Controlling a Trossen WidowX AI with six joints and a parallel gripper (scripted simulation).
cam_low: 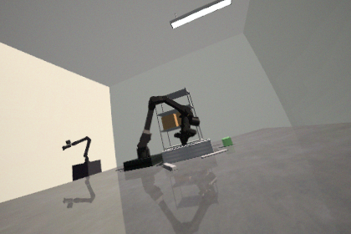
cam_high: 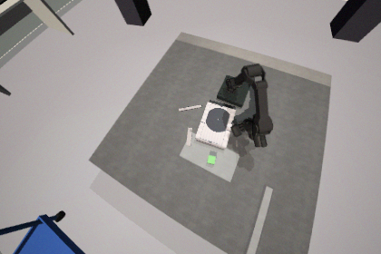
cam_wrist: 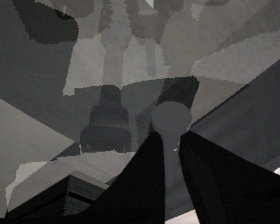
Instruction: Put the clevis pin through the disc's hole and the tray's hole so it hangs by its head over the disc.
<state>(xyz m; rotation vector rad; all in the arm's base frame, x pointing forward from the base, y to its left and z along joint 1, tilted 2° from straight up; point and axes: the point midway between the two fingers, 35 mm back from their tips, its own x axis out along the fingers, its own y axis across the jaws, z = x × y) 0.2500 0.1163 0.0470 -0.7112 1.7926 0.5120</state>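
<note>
Dark grey, the disc (cam_high: 216, 120) lies flat in the pale tray (cam_high: 210, 137) (cam_low: 190, 152) from above, ready, we judge, to take the pin through its middle. We see our gripper (cam_high: 237, 130) (cam_low: 184, 142) (cam_wrist: 168, 140) beside the tray's edge.

From outside, our fingers point downward near the tray; we cannot make out the pin here.

At the wrist, our fingers are closed on the steel pin (cam_wrist: 171, 117), gripping its shank just below the round head, probably so the head can stay uppermost and catch on the disc.
</note>
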